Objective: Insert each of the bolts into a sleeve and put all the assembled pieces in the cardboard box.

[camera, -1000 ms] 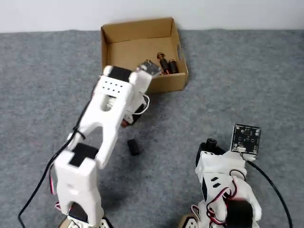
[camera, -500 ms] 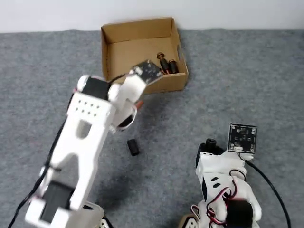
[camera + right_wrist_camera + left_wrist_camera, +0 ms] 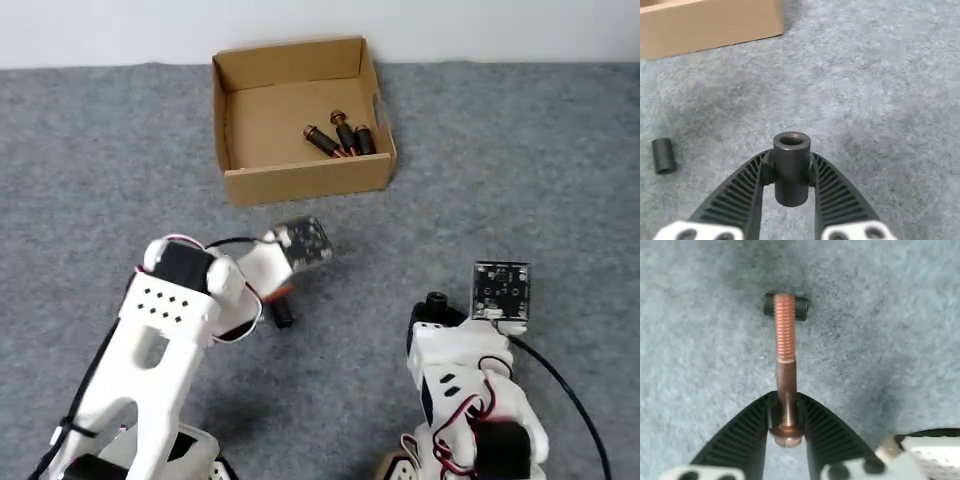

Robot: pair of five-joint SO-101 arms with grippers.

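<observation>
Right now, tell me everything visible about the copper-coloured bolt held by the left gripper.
Copper-coloured metal bolt: flanged head, smooth shank, threaded outer half. The left gripper is shut on the shank next to the head, and the bolt sticks straight out from the jaws over the grey felt-like table cover. Its tip overlaps the short black cylindrical sleeve lying there; whether they touch cannot be told.

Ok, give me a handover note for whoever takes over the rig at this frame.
Left gripper: shut on a copper bolt, held near its head, threaded tip close to a loose sleeve lying on the mat.
Right gripper: shut on a second sleeve, upright, bore up.
Done: three pieces, it seems, lie in the cardboard box.
To do: seat the bolt in a sleeve, box it.
</observation>
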